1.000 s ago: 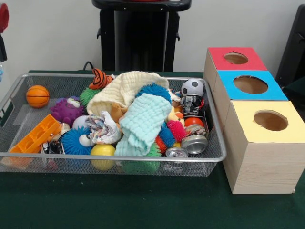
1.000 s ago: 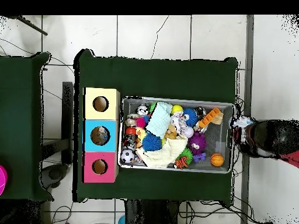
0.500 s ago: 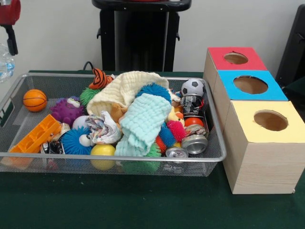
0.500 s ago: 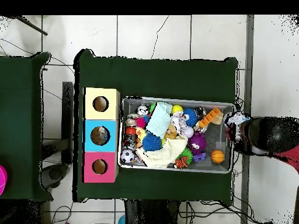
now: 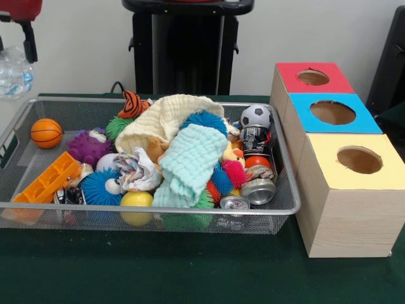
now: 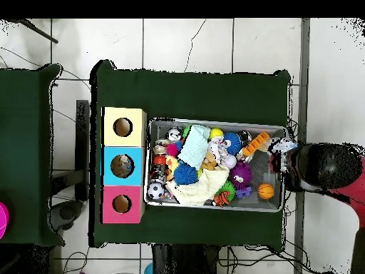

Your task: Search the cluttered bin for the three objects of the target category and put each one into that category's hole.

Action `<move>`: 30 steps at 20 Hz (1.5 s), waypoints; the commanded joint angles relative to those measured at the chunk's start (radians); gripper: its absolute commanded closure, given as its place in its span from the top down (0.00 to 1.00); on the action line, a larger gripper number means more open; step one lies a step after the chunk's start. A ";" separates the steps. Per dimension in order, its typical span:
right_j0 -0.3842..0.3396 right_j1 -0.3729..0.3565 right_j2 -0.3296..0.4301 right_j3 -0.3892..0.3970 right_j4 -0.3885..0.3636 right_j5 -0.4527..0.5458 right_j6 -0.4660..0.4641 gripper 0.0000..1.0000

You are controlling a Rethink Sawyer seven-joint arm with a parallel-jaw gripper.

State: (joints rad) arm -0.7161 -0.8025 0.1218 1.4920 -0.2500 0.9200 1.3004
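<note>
My gripper (image 5: 14,54) hangs at the top left, above the left end of the wire mesh bin (image 5: 158,209). It is shut on a crumpled clear plastic bottle (image 5: 12,71) held in the air over the bin's end wall. From overhead, the gripper (image 6: 285,154) and the bottle (image 6: 284,145) sit at the bin's right rim (image 6: 283,171). Three wooden boxes stand beside the bin, with a red-topped hole (image 5: 313,77), a blue-topped hole (image 5: 333,112) and a yellow-topped hole (image 5: 359,159). Crushed silver cans (image 5: 258,190) and a black can (image 5: 256,140) lie at the bin's box end.
The bin holds a small basketball (image 5: 49,130), a soccer ball (image 5: 256,115), spiky balls, a cream cloth (image 5: 166,117), a mint cloth (image 5: 190,161), an orange tray (image 5: 45,180) and a yellow ball (image 5: 137,201). A black stand (image 5: 186,44) rises behind the bin.
The arm has come in toward the bin's end with the clear bottle in the gripper, and the bottle now hangs higher. The basketball has rolled slightly; the rest of the bin's contents have not moved.
</note>
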 commanded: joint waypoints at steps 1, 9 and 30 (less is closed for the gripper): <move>0.044 -0.027 -0.022 0.135 0.056 0.128 0.163 0.00; 0.070 -0.099 -0.065 0.220 0.106 0.116 0.162 0.00; 0.246 -0.188 -0.189 0.416 0.230 0.002 0.282 0.00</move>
State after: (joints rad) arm -0.5044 -0.9949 -0.0500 1.7724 -0.0756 0.9241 1.3085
